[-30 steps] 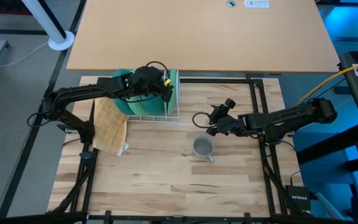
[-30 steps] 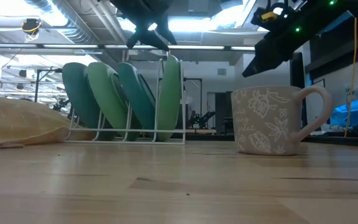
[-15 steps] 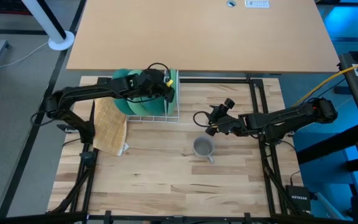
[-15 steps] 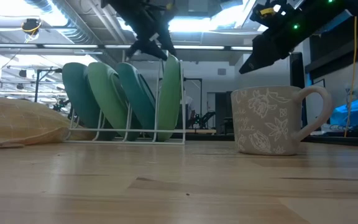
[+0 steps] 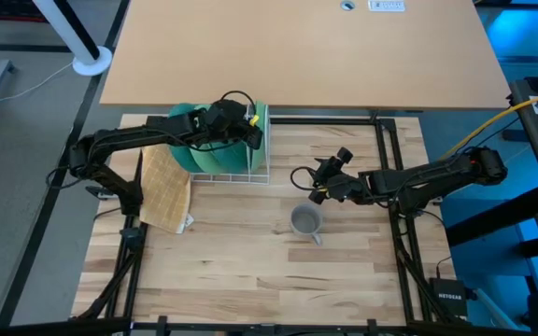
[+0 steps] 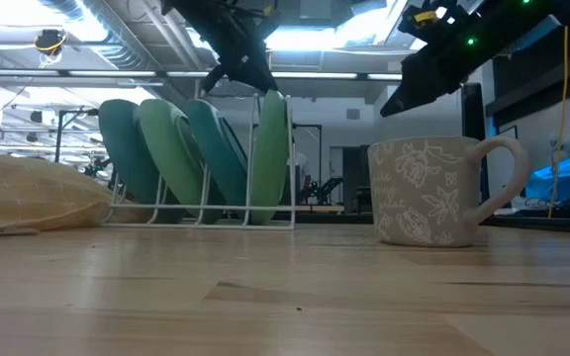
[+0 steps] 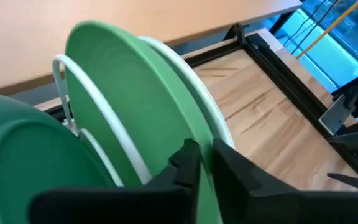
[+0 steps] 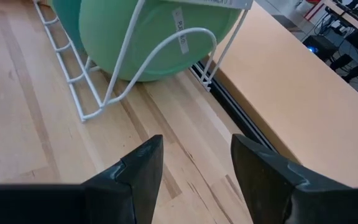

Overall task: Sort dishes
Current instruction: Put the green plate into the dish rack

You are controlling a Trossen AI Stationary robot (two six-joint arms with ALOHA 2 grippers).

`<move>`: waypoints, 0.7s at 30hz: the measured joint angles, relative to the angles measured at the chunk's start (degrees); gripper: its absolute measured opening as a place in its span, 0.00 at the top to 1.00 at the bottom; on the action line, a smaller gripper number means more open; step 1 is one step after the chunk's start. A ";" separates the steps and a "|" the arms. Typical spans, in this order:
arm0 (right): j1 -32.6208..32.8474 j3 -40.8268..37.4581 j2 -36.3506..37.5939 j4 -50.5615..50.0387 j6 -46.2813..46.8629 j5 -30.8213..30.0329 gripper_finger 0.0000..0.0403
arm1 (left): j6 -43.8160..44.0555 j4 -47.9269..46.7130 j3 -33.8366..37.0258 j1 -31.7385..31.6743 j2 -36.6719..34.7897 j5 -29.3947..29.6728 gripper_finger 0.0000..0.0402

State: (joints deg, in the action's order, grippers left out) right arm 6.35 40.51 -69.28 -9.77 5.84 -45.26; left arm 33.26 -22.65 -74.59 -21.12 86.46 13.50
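Observation:
Several plates stand on edge in a white wire rack (image 5: pixel 233 174) at the table's far left: dark teal (image 6: pixel 122 148), light green (image 6: pixel 171 148), teal (image 6: pixel 218 148), and an upright light green plate (image 6: pixel 273 148) at the rack's right end. My left gripper (image 7: pixel 202 155) is at that last plate's top and shut on it. A grey flowered mug (image 6: pixel 433 193) stands upright on the table to the right. My right gripper (image 5: pixel 316 187) hovers open above the table, just beyond the mug, touching nothing. My left gripper pinches the top rim (image 7: pixel 218 132) of the rightmost light green plate between its two fingers, one finger on each face. The fingers come from above, slanting down from the table's left. The plate stands upright in the rack's right-end slot.
A tan waffle cloth (image 5: pixel 164 187) lies bunched on the table left of the rack. A large tan board (image 5: pixel 297 51) lies beyond the rack and the table's black frame. Bare wood lies along the table's near side.
My left gripper has come down a little onto the top of the rightmost light green plate and shut on its rim. The plate has stayed upright in the rack.

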 joint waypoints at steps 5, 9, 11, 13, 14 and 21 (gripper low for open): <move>0.00 0.00 -0.05 4.02 0.20 4.05 0.52 | 0.63 2.22 0.04 -0.02 -0.07 0.10 0.98; 0.00 0.00 -1.36 10.64 0.27 6.84 0.52 | 0.87 2.79 0.04 -0.06 -0.10 -0.25 0.99; 0.02 0.00 -2.63 13.82 0.31 7.65 0.52 | 1.24 2.58 0.04 0.00 -0.09 -0.31 0.99; 0.02 0.00 -4.33 16.93 0.29 7.86 0.52 | 1.34 2.62 0.04 0.00 -0.11 -0.36 0.99; 0.02 0.00 -5.30 18.12 0.29 7.86 0.52 | 1.40 2.68 0.04 0.00 -0.11 -0.44 1.00; 0.00 0.00 -13.46 29.09 -0.04 7.96 0.52 | 2.83 2.73 0.04 0.04 -0.11 -1.06 1.00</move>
State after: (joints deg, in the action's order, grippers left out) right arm 6.35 40.51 -82.74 19.31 5.80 -37.30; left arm 36.09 -19.92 -74.54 -21.08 86.35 12.44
